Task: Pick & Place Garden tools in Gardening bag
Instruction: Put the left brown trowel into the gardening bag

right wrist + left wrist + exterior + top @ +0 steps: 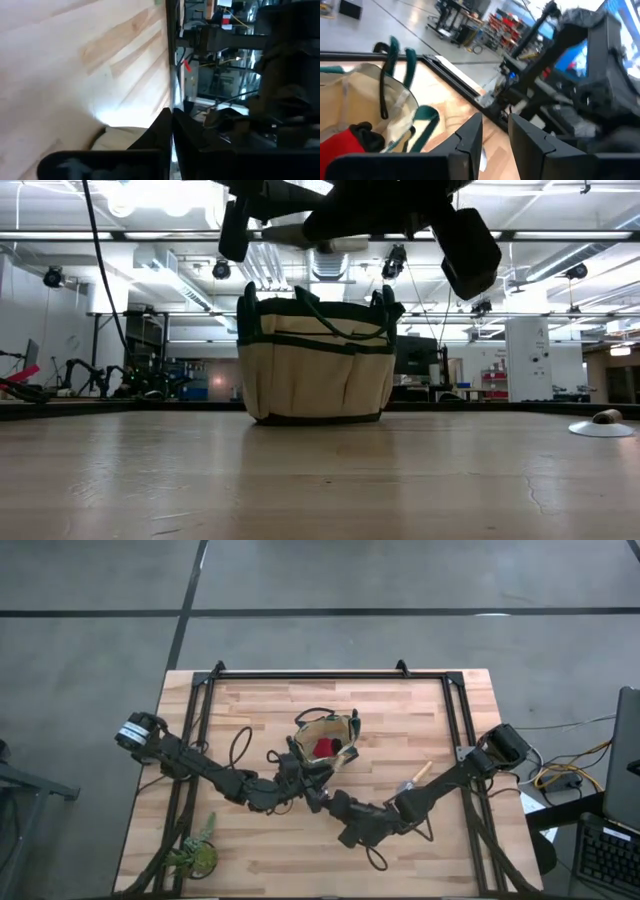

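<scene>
From above, we cannot make out the gardening bag's (327, 736) contents beyond a red item (323, 747); the arms crossing just beside it hide its near rim. The trowel (413, 778) shows its pale handle and part of the blade, the rest lost under the right arm. In the low view both arms are cut off by the top edge. In the left wrist view the bag runs off the frame and the room behind is blurred. The right gripper's (171, 131) fingers look pressed together, with a pale thing beneath them we cannot identify.
</scene>
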{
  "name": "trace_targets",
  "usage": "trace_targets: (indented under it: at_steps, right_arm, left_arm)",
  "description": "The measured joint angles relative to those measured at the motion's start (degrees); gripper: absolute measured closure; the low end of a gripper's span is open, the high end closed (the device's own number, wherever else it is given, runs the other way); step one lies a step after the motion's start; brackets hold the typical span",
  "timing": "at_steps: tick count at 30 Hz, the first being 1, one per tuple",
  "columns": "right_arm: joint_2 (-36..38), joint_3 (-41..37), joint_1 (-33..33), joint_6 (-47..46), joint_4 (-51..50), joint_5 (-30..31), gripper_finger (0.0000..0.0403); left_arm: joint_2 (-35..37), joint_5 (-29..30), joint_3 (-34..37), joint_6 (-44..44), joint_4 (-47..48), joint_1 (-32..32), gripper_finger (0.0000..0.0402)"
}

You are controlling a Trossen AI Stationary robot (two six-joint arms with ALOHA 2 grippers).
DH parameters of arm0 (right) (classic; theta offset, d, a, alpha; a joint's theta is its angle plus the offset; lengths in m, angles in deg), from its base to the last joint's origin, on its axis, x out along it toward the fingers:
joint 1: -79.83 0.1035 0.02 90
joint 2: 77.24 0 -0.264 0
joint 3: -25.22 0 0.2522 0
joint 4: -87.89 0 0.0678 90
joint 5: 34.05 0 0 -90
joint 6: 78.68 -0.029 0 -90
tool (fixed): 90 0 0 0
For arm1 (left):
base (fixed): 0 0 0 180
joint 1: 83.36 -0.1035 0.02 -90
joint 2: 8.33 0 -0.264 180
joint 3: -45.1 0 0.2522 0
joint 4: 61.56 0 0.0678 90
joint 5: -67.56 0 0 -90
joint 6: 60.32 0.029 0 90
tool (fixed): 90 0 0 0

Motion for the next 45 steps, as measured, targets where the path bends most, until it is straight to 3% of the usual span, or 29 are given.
trace_targets:
  at_steps: [12, 20, 26, 30, 38, 45]
  right_arm:
    - [1.36, 0.04, 1.18, -7.64, -1.85, -2.47, 0.0396]
    - [10.57, -4.21, 0.56, -22.35, -3.72, -16.45, 0.0395]
    - [19.48, -11.87, -2.68, -31.75, 7.85, -33.72, 0.0395]
    - [22.37, -17.60, -5.72, -36.96, 18.58, -40.40, 0.0395]
    - [21.68, -26.80, -9.98, -43.35, 39.05, -43.36, 0.0395]
    - [14.17, -27.31, -13.42, -43.97, 48.06, -43.50, 0.0395]
  left_arm:
    - [1.12, -1.84, 0.00, 11.21, 0.72, 0.17, 0.0301]
    - [5.58, -1.81, 0.00, 27.89, 0.60, 3.17, 0.0303]
    - [6.59, -3.19, 0.04, 36.75, -1.66, 4.76, 0.0301]
    - [6.15, -6.22, 0.04, 43.71, -7.71, 5.13, 0.0303]
    - [6.05, -17.92, 0.04, 50.32, -13.57, 6.10, 0.0301]
    - [6.01, -18.59, 0.04, 50.73, -15.27, 6.10, 0.0302]
